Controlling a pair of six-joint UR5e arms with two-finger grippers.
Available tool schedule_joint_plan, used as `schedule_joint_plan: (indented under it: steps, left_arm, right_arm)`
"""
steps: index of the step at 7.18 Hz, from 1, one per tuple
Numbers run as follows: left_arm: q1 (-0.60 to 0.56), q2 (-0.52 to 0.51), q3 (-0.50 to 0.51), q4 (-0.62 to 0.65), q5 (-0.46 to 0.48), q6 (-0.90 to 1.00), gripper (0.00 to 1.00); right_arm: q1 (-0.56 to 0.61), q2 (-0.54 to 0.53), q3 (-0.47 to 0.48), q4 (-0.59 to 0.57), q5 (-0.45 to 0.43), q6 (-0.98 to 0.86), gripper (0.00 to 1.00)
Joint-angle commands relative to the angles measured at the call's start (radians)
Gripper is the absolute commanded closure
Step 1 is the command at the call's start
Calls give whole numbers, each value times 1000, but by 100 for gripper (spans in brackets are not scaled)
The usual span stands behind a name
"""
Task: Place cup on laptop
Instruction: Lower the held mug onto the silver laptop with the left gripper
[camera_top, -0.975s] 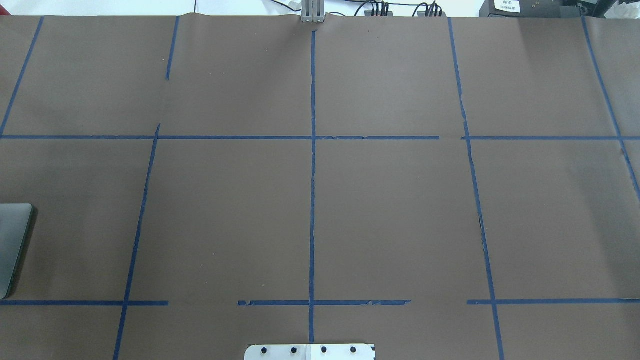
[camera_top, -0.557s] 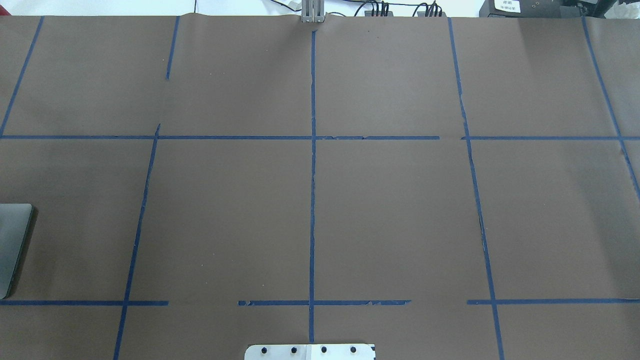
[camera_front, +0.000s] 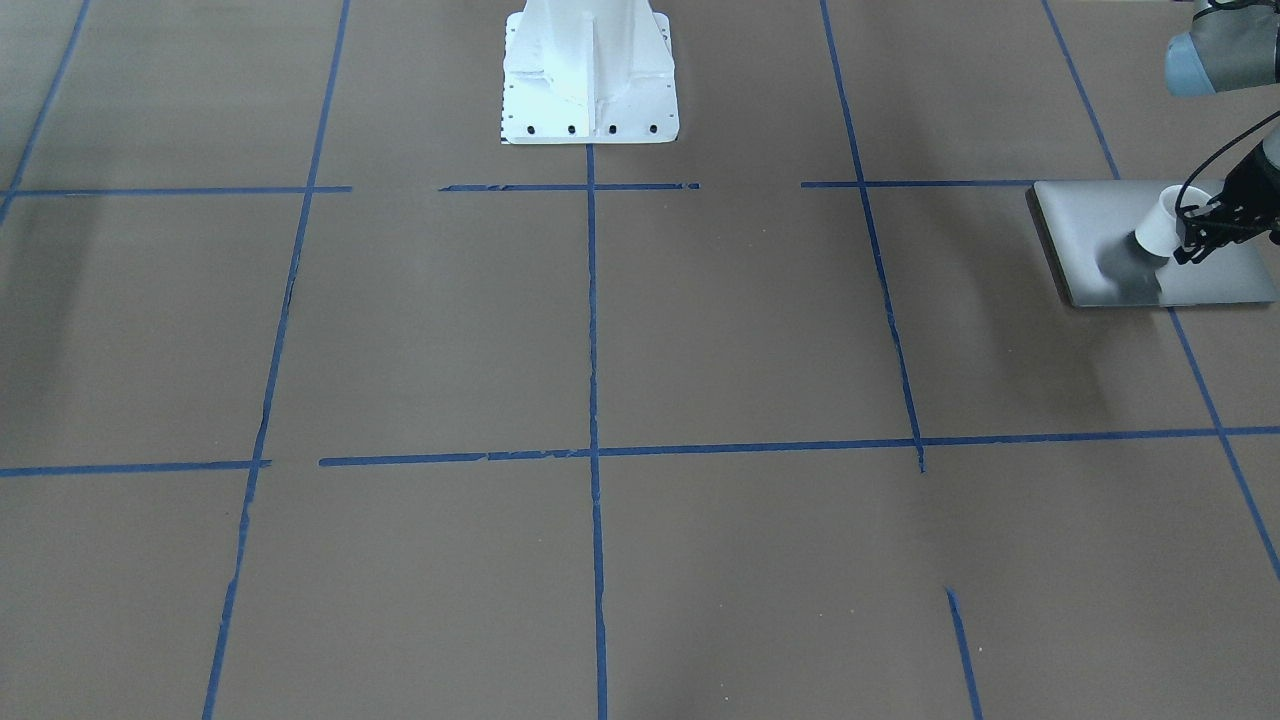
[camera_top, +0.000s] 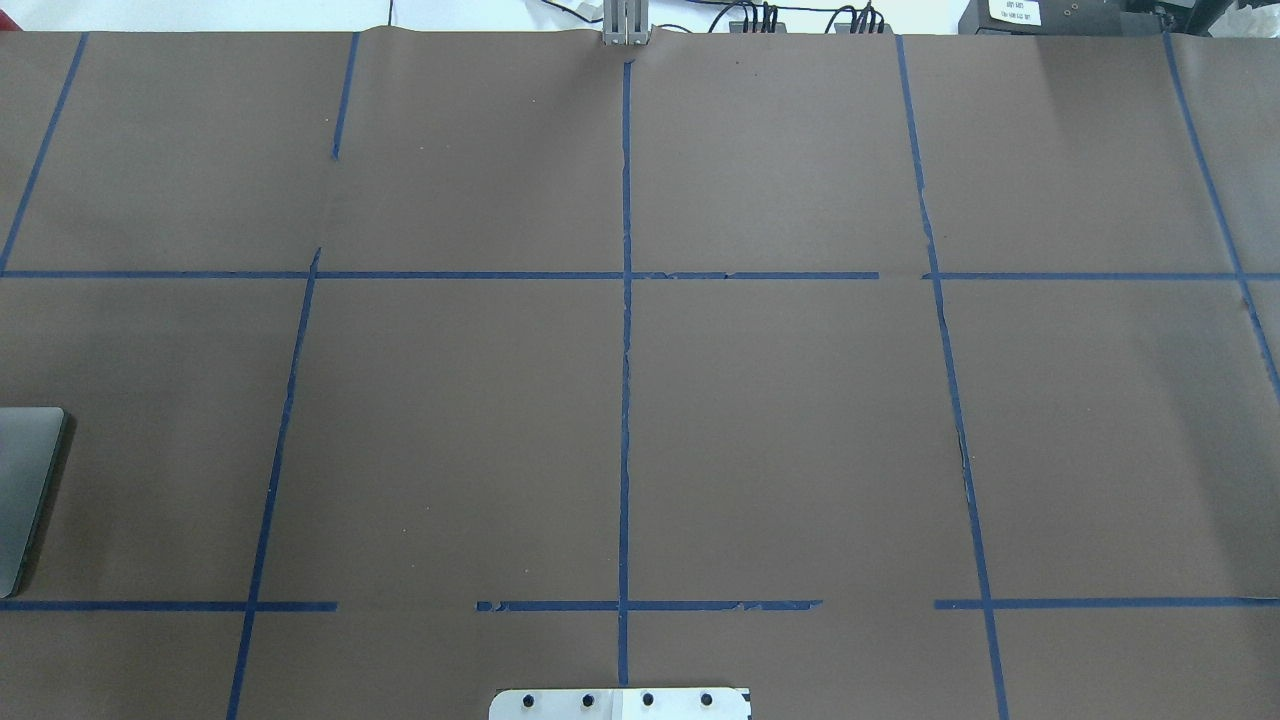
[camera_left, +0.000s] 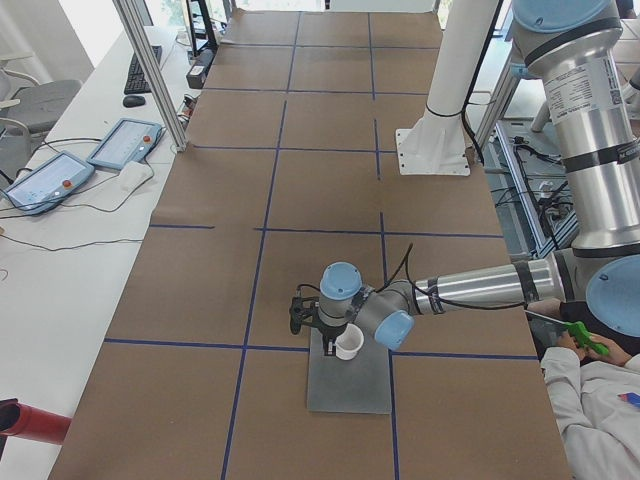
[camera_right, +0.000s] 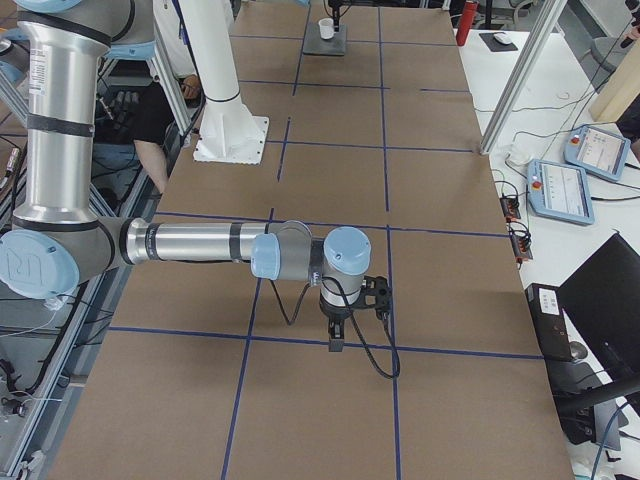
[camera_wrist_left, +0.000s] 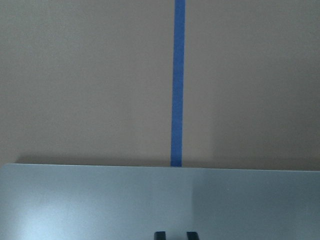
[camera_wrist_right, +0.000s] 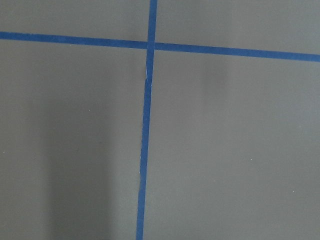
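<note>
Low in the right-side view my right gripper (camera_right: 335, 338) hung over the table (camera_right: 300, 400), parked away from the work; I could not tell how its jaws stood. Farther off, at the front-facing view's right edge, my left gripper (camera_front: 1190, 245) pinched the cup (camera_front: 1155, 228) by its handle, low over the laptop (camera_front: 1085, 220), so 1 short descent should seat it.

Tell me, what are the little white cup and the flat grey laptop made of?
The cup looks like glazed ceramic, though plastic is possible: plain white, smooth, with a flared rim. The laptop looks like matte metal, probably aluminium: even silver-grey with a soft sheen.
</note>
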Motion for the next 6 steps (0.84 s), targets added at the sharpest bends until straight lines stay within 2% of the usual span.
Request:
schedule_joint_plan:
  steps: [1,2,4,5,6]
  left_arm:
    - [0,-6,0,-3,-9,6,0]
    - [0,-4,-3,0,-7,15,0]
    - [-21,11,-73,11,-9,63,0]
    - [-94,11,-79,16,-12,113,0]
    - [-163,4,-81,45,-68,206,0]
  right_arm:
    - [0,0,0,-1,0,0,0]
    - [0,0,0,-1,0,0,0]
    - [0,0,0,0,0,0,0]
    - [0,0,0,0,0,0,0]
    - [0,0,0,-1,0,0,0]
